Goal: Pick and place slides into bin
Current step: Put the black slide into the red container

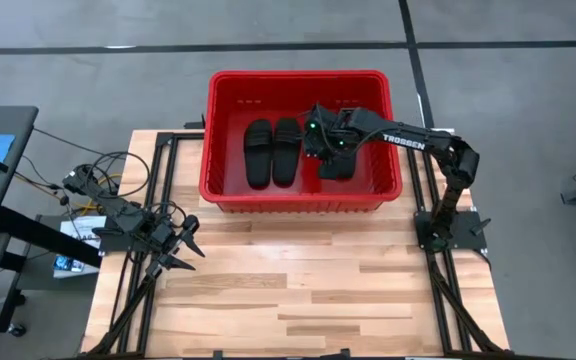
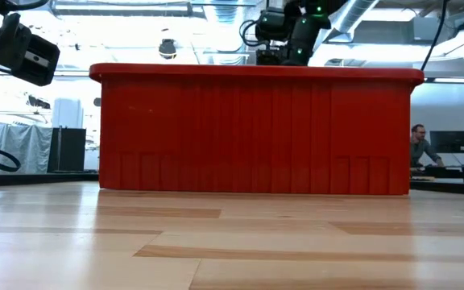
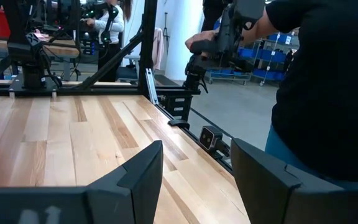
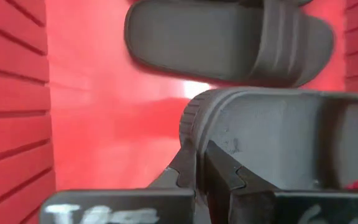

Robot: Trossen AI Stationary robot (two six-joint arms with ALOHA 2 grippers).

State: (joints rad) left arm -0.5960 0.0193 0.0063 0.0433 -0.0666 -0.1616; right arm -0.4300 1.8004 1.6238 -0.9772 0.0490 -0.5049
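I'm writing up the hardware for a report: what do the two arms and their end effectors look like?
Both arms are dark, jointed and slim. The right arm carries white TROSSEN lettering on one link and small green lights near its wrist. The right end effector has two dark fingers with stepped, angular edges. The left end effector has two broad, flat dark fingers. Loose black cables trail beside the left arm.
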